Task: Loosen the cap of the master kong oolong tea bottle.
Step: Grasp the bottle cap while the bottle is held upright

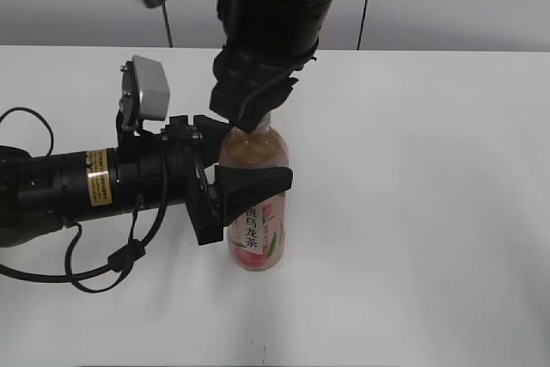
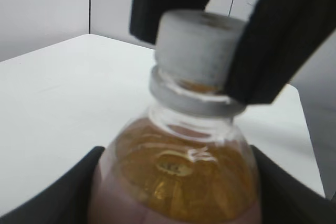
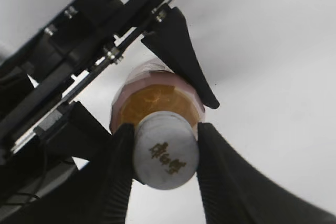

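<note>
Now | cap (image 3: 166, 155) pinched between right jaws | bottle (image 1: 257, 212) between left jaws

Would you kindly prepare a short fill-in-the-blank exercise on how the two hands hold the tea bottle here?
1. The left hand grips the slim clear plastic bottle of amber tea around its ____.
2. The right hand is shut on the small round ____ plastic cap.
3. The bottle stands ____ on the white table.
4. The right hand reaches the cap from ____.

Missing words: body; white; upright; above
</note>
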{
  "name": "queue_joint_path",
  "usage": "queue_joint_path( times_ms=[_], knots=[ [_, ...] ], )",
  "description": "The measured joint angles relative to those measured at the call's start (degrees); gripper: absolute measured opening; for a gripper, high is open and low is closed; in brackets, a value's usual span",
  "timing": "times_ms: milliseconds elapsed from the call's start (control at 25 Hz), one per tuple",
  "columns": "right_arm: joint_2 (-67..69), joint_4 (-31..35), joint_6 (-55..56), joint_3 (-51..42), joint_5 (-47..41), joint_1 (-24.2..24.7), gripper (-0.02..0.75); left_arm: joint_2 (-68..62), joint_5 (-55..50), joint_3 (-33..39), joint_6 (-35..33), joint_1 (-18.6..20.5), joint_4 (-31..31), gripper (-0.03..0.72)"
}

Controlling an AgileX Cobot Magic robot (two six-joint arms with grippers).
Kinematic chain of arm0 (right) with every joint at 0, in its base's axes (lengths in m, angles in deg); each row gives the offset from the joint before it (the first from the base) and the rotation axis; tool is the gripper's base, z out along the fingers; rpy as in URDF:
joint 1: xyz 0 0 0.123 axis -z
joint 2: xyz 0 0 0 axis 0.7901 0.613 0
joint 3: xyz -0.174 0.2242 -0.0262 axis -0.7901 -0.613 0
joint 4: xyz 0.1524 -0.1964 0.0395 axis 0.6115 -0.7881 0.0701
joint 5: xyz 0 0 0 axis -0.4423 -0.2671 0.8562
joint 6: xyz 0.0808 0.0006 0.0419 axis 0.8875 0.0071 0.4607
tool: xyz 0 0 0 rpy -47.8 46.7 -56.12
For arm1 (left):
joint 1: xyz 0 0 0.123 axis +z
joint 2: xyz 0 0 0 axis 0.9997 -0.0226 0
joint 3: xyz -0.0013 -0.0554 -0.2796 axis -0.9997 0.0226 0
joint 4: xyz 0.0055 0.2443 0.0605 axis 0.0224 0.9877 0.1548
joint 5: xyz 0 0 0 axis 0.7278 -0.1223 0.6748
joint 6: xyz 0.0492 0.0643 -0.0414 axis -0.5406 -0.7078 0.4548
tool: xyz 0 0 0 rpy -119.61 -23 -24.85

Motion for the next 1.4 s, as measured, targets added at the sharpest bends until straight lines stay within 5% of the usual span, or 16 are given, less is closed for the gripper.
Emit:
queue_joint_path(
  times_ms=[840, 1400],
  knots=[
    [0.0, 0.1, -81.0, 0.5, -0.8, 0.0, 0.278, 0.0, 0.1, 0.0, -0.3, 0.0, 0.3, 0.463],
    [-0.1, -0.5, -103.8, 0.6, -0.4, 0.0, 0.278, -0.1, 0.0, 0.0, -0.2, 0.0, 0.0, 0.463]
  ],
)
